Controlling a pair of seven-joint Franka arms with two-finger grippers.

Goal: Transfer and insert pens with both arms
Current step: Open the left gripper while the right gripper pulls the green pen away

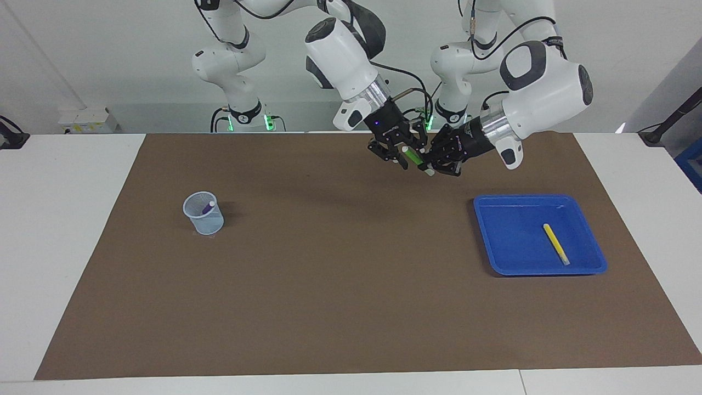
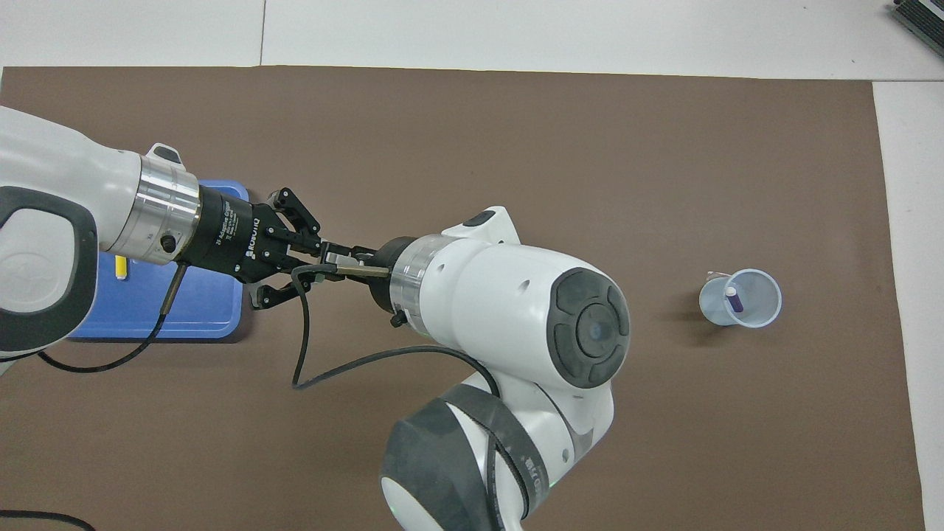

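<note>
Now both grippers meet on the green pen (image 1: 412, 157) in the air over the brown mat (image 1: 340, 296), at the robots' end of the table.

Left gripper (image 1: 429, 164), coming in from the left arm (image 1: 540, 90), has its fingers clamped on the lower part of the green pen, whose pale tip pokes out below. Right gripper (image 1: 405, 157), on the right arm (image 1: 345, 57), has its fingers part open around the pen's upper part, so only the left grips it for now. From overhead the two grippers touch tip to tip and the pen is hidden between them. A yellow pen (image 1: 556, 244) lies flat in the blue tray (image 1: 496, 258) toward the left arm's end of the table. A purple pen (image 1: 208, 207) stands tilted in the pale mesh cup (image 1: 205, 221) toward the right arm's end, well apart from the tray.
</note>
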